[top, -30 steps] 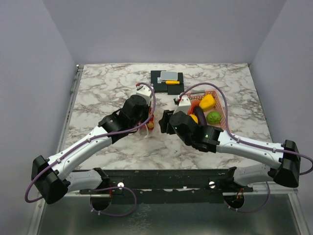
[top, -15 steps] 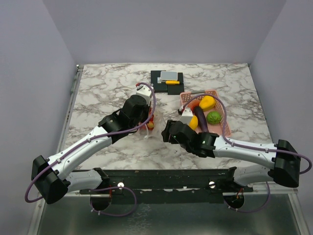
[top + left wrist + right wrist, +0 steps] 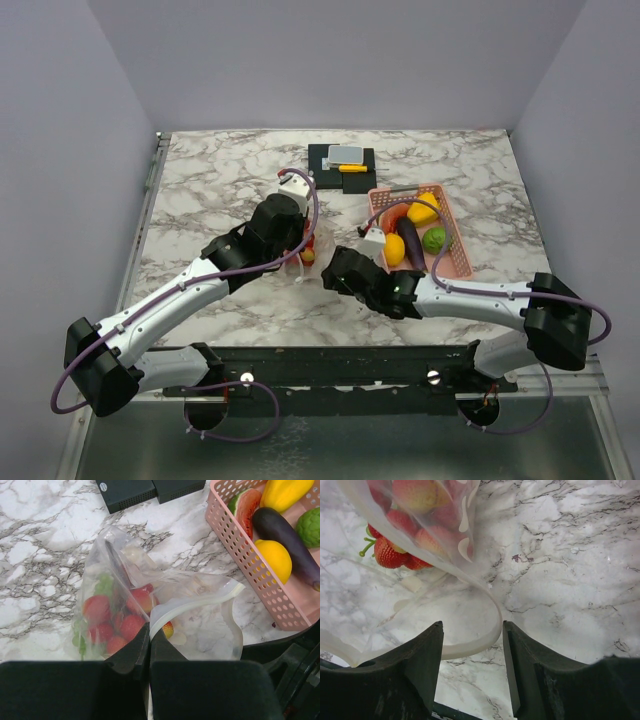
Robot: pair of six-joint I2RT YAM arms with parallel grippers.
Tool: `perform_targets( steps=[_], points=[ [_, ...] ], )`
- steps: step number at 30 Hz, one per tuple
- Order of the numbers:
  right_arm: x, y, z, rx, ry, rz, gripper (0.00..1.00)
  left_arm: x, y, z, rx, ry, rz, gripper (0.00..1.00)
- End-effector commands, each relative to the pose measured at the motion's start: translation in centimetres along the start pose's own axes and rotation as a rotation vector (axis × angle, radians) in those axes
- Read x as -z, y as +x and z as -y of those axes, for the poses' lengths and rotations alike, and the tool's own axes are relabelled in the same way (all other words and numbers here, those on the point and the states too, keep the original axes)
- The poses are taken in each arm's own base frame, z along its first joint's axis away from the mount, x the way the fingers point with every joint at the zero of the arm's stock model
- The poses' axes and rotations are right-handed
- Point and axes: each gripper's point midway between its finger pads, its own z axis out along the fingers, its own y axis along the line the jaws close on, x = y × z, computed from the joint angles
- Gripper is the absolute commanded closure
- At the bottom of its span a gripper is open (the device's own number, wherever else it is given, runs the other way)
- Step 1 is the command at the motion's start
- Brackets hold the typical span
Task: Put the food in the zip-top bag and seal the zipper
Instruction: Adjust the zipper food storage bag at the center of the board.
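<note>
The zip-top bag lies on the marble with red strawberries inside and its white zipper rim gaping. My left gripper is shut on the bag's rim at one end of the mouth; from above it sits at the bag's left. My right gripper stands open, and the far end of the rim curves in between its fingers without being pinched. More food lies in the pink basket: a watermelon slice, an eggplant, a yellow lemon and a green fruit.
A black base with a yellow-and-grey item stands at the back middle of the table. The pink basket sits right of the bag, close behind my right arm. Bare marble stretches to the left.
My right gripper has moved straight down to the bag's open mouth. The left gripper has held still on the rim.
</note>
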Motion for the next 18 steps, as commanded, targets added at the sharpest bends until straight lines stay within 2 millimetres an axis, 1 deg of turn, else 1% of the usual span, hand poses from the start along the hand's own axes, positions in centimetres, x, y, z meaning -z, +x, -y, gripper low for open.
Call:
perform_targets(
  steps=[1, 9, 12, 14, 17, 18],
  points=[
    [-0.8, -1.0, 0.4, -0.079, 0.023, 0.042, 0.45, 0.1, -0.3, 0.0, -0.007, -0.003, 0.014, 1.00],
    [-1.3, -1.5, 1.1, -0.125, 0.035, 0.058, 0.57, 0.1, -0.3, 0.1, -0.010, 0.004, 0.011, 1.00],
    [-1.4, -1.5, 1.0, -0.128, 0.032, 0.059, 0.68, -0.1, -0.1, 0.2, -0.014, 0.009, 0.002, 1.00],
    [-1.3, -1.7, 0.8, -0.126, 0.027, 0.063, 0.79, -0.1, 0.0, 0.3, -0.019, 0.011, -0.006, 1.00],
    [-1.1, -2.3, 0.6, -0.105, 0.014, 0.078, 0.99, -0.1, 0.1, 0.2, -0.023, 0.008, -0.008, 1.00],
    [-1.0, -2.5, 0.5, -0.101, 0.009, 0.082, 0.99, 0.0, 0.1, 0.1, -0.026, 0.002, -0.009, 1.00]
  ],
)
